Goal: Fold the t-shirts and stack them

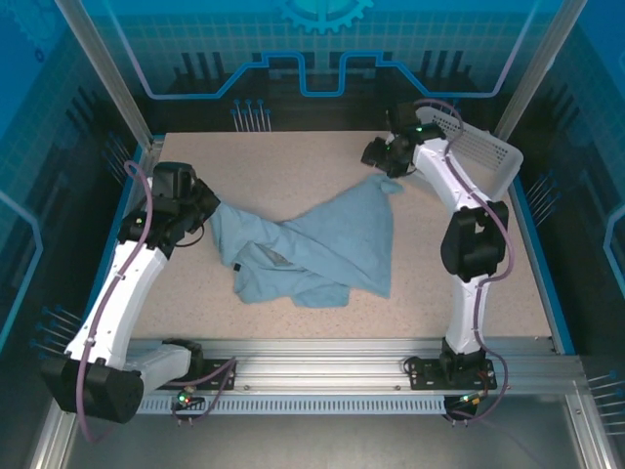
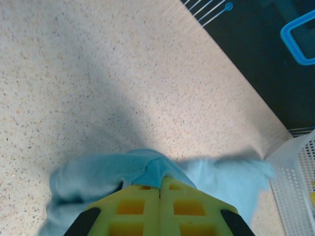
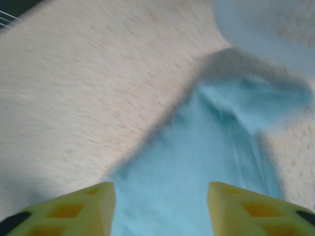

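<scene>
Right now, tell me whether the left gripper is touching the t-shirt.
Touching. The left wrist view shows the left gripper closed, with a fold of the t-shirt pinched between its jaws and bunching out from the tip.

My right wrist feed is smeared: the shirt [image 3: 197,162] has no crisp edge there, and the right gripper [image 3: 160,189] runs off the bottom. On the left wrist, the left gripper [image 2: 160,186] is cropped low and the basket [image 2: 293,189] by the right edge. From above, folds hide much of the shirt; I can't tell its front.
</scene>
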